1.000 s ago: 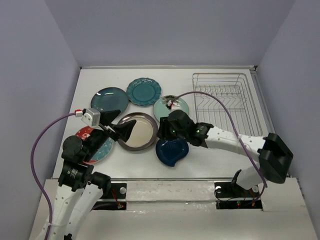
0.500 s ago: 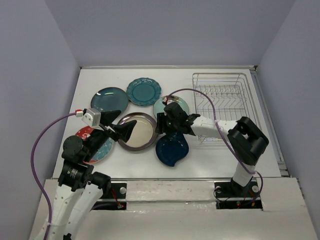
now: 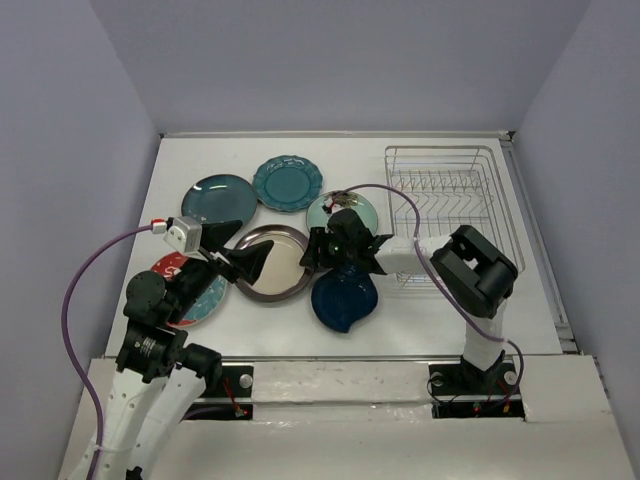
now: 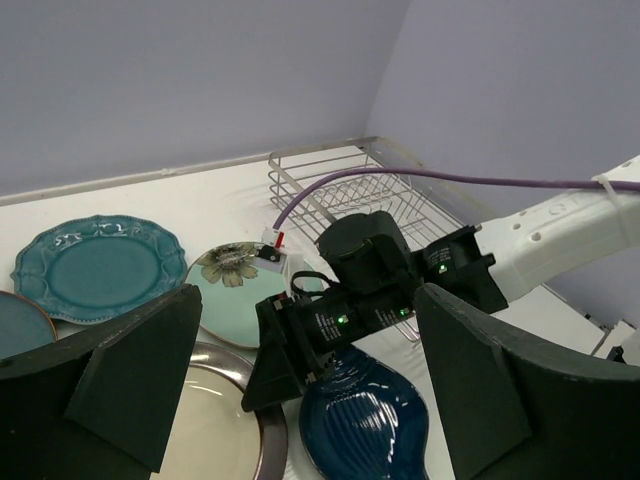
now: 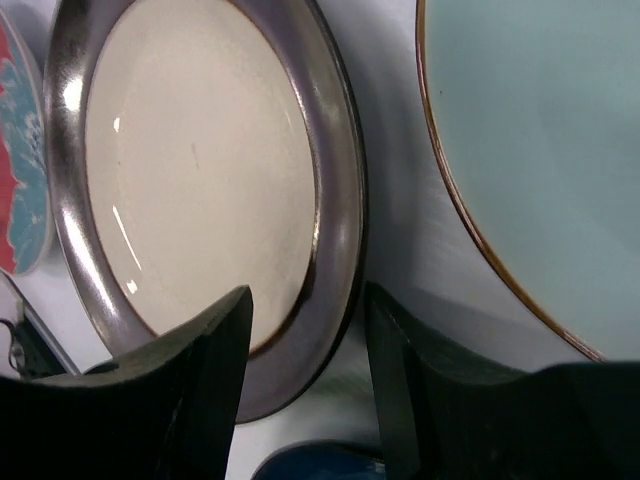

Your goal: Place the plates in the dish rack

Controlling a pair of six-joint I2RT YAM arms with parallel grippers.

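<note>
My two arms are built of white links [image 3: 130,402] joined by rounded black motor housings [image 3: 147,292]. A purple cable [image 3: 72,300] runs off my left arm to a small white camera box [image 3: 183,232] with a red tag, just behind my left gripper [image 3: 250,243]. That gripper's fingers [image 4: 135,375] are broad black wedges. Behind my right gripper [image 3: 312,252], a black wrist block [image 4: 365,255] carries small green lights [image 4: 340,320]. A second purple cable [image 4: 450,178] passes above it, and a white forearm link [image 4: 570,230] sits further back.
</note>
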